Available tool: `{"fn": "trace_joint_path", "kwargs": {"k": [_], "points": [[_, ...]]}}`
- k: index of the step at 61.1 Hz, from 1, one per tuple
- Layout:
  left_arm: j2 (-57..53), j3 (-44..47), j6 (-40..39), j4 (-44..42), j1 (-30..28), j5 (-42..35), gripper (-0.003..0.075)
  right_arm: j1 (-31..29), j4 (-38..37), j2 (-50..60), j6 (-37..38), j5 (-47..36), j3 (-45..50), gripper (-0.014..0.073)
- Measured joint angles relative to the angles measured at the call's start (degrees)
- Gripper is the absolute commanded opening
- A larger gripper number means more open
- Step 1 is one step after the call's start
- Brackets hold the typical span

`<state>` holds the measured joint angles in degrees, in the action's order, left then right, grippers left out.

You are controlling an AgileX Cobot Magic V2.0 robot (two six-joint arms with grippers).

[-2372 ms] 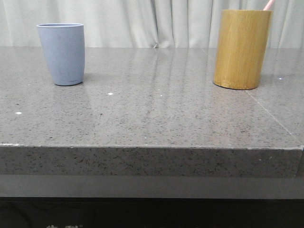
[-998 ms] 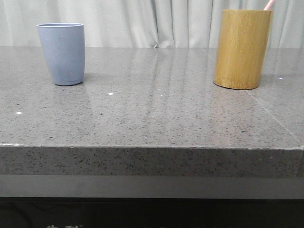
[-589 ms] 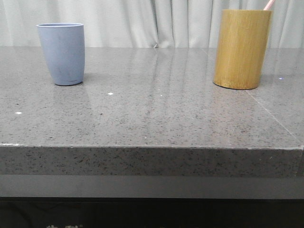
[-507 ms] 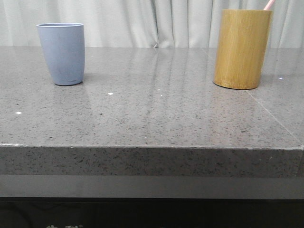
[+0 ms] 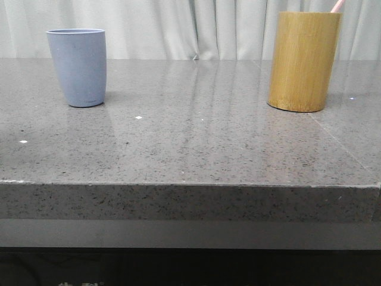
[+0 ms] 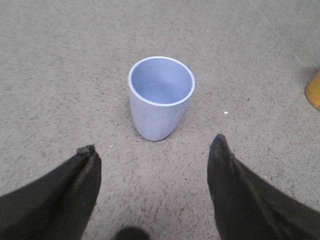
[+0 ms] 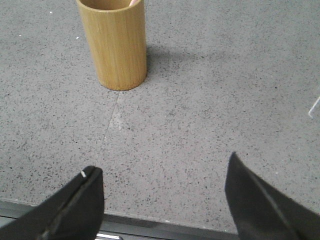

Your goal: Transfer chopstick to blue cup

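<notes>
The blue cup (image 5: 77, 67) stands upright and empty at the table's back left; it also shows in the left wrist view (image 6: 161, 97). A pale pink chopstick tip (image 5: 337, 6) pokes out of the yellow-brown bamboo cylinder (image 5: 303, 61) at the back right; the rest is hidden inside. The cylinder shows in the right wrist view (image 7: 114, 42) with a pink tip (image 7: 133, 2) at its rim. My left gripper (image 6: 152, 150) is open and empty, short of the cup. My right gripper (image 7: 162, 172) is open and empty, over the table's front edge, short of the cylinder.
The grey speckled stone table (image 5: 196, 143) has a front edge low in the front view. A seam (image 7: 107, 130) runs through the tabletop near the cylinder. A pale curtain (image 5: 190, 27) hangs behind the table. Neither arm shows in the front view.
</notes>
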<state>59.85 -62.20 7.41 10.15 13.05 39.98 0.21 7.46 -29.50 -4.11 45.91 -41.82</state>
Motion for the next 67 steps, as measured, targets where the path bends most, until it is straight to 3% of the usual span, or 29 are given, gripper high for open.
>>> {"fn": "trace_joint_path", "kwargs": {"k": [32, 52, 58, 67], "points": [[32.04, -28.43, 0.24, -5.80, 1.27, 13.75, 0.0461, 0.00, -0.10, 0.00, -0.04, 0.00, 0.00, 0.0530], [44.11, -40.26, -0.17, -9.34, 1.27, 20.30, 0.0457, 0.00, -0.10, 0.00, -0.04, 0.00, 0.00, 0.0530], [46.17, -41.73, -0.30, -9.56, 1.27, 21.00, 0.0411, 0.00, -0.10, 0.00, -0.04, 0.00, 0.00, 0.0530], [47.59, -42.08, -0.33, -9.70, 1.27, 21.82, 0.0239, 0.00, -0.10, 0.00, -0.04, 0.00, 0.00, 0.0530]]}}
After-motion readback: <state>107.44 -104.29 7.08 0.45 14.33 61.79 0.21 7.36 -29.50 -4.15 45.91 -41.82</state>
